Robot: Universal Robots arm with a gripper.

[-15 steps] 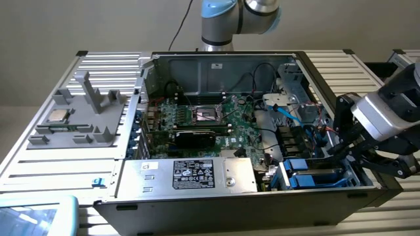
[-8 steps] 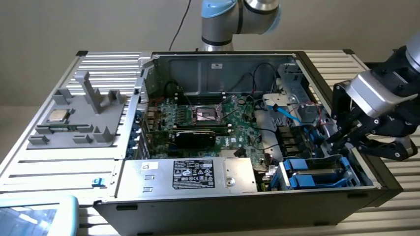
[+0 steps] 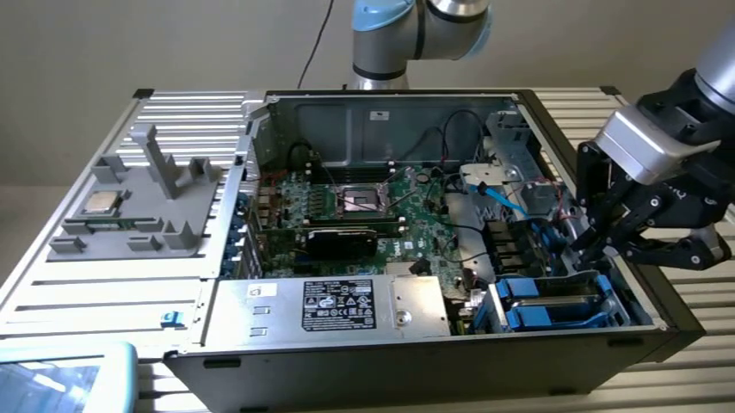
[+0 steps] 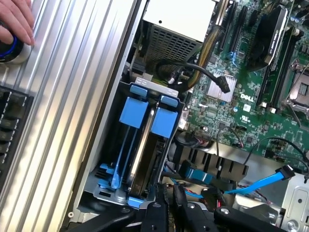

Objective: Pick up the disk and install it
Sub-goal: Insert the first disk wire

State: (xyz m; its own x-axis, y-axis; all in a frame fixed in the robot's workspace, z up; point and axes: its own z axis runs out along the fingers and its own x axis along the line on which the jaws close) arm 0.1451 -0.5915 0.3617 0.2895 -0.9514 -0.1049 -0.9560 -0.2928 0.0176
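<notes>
The disk [image 4: 163, 122], in its bright blue carrier, stands on edge inside the metal drive cage [image 4: 108, 159] at the corner of the open computer case. Beside it in the cage is a second blue carrier [image 4: 133, 112]. In the exterior view the same blue carriers [image 3: 549, 301] lie at the case's near right corner. My gripper [image 4: 169, 205] hovers at the end of the cage with its dark fingers [image 4: 155, 212] close together and nothing visible between them. The exterior view puts the gripper [image 3: 589, 251] just above and behind the cage.
The open case holds a green motherboard [image 3: 379, 206], a silver power supply box [image 3: 333, 305], black cables and a blue data cable [image 4: 263, 182]. A grey fixture with a CPU chip [image 3: 101, 203] lies on the exterior view's left. A person's hand [image 4: 14, 19] rests on a round knob.
</notes>
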